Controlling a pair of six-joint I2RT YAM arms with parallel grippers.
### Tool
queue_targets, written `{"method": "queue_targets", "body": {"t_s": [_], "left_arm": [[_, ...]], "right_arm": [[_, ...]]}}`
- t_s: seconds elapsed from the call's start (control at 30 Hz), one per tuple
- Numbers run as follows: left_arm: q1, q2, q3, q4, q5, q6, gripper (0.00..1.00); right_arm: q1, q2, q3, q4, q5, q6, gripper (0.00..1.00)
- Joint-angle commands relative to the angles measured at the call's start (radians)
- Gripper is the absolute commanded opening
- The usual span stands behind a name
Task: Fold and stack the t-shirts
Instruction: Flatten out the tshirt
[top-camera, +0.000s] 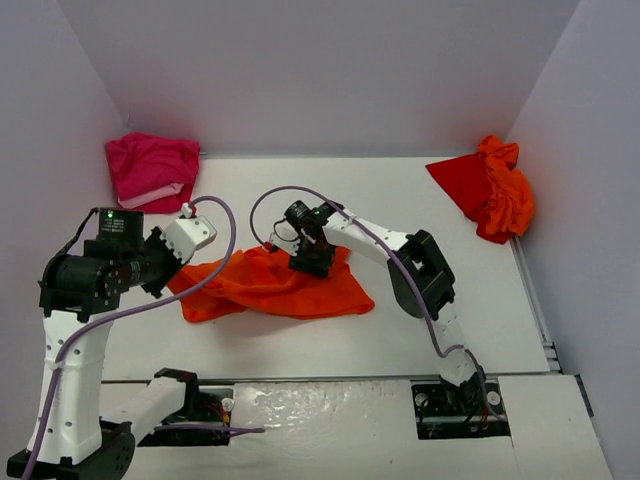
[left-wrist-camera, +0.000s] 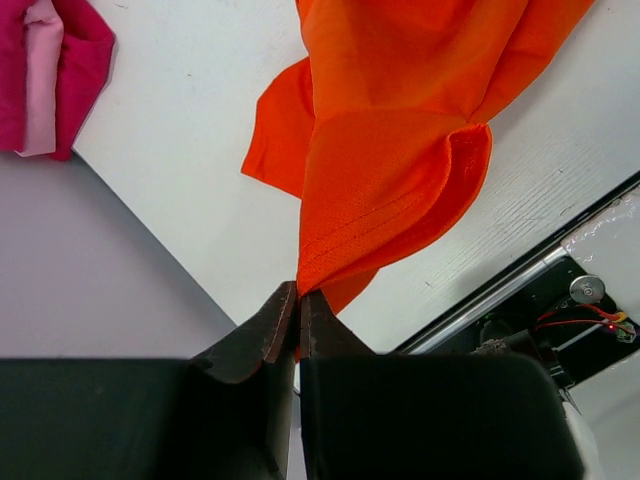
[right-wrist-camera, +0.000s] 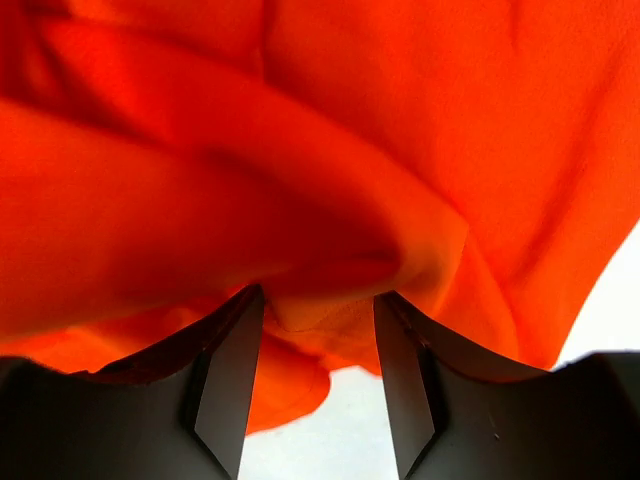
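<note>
Pinching orange tee (left-wrist-camera: 390, 150) w/ L fingers (left-wrist-camera: 262, 335)

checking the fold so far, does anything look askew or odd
The orange t-shirt lies bunched and creased mid-table, not flat, one hem pinched in the left gripper. The right gripper sits open astride a fold.

Your surroundings, seen from the top view:
- 1 white table (top-camera: 400, 190), matte.
- 3 plain pale lilac-grey walls: back wall (top-camera: 320, 70) at 12 o'clock, left wall (top-camera: 40, 150) at 9 o'clock, right wall (top-camera: 590, 200) at 3 o'clock.
- 1 glossy white panel (top-camera: 330, 410) at 6 o'clock, catching soft glare.
- 1 metal rail (top-camera: 533, 300) along your table's 3 o'clock edge.
</note>
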Motion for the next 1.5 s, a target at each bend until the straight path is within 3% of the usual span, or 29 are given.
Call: {"method": "queue_targets", "body": {"t_s": [0.0,0.27,0.33,0.4,0.9,0.93,0.97,1.03,1.1,1.23,1.47], "left_arm": [[-0.003,0.017,0.006,-0.137,-0.001,-0.016,0.0],[-0.005,0.02,-0.033,-0.11,-0.001,-0.014,0.0],[-0.005,0.019,-0.036,-0.103,-0.005,-0.014,0.0],[-0.003,0.019,-0.038,-0.096,-0.009,-0.014,0.0],[-0.004,0.104,0.028,0.147,-0.074,-0.118,0.0],[-0.004,0.117,0.037,0.151,-0.063,-0.121,0.0],[-0.005,0.123,0.036,0.157,-0.056,-0.122,0.0],[-0.003,0.124,0.023,0.174,-0.05,-0.123,0.0],[-0.005,0.123,0.0,0.184,-0.043,-0.125,0.0],[-0.006,0.123,-0.024,0.19,-0.043,-0.119,0.0],[-0.006,0.111,-0.063,0.207,-0.047,-0.113,0.0]], "right_arm": [[-0.012,0.013,0.099,0.016,-0.011,0.011,0.45],[-0.002,0.076,0.131,0.018,-0.027,0.033,0.46],[0.0,0.077,0.123,0.02,-0.021,0.03,0.33],[0.006,0.079,0.114,0.022,0.008,0.026,0.02],[-0.085,-0.144,0.096,0.066,0.133,0.048,0.0],[-0.088,-0.156,0.074,0.071,0.133,0.048,0.02],[-0.088,-0.161,0.055,0.074,0.133,0.053,0.12],[-0.086,-0.158,0.023,0.074,0.133,0.068,0.42],[-0.083,-0.15,0.008,0.078,0.133,0.076,0.53],[-0.076,-0.14,0.015,0.084,0.122,0.097,0.6],[-0.029,-0.124,0.009,0.082,0.124,0.101,0.61]]}}
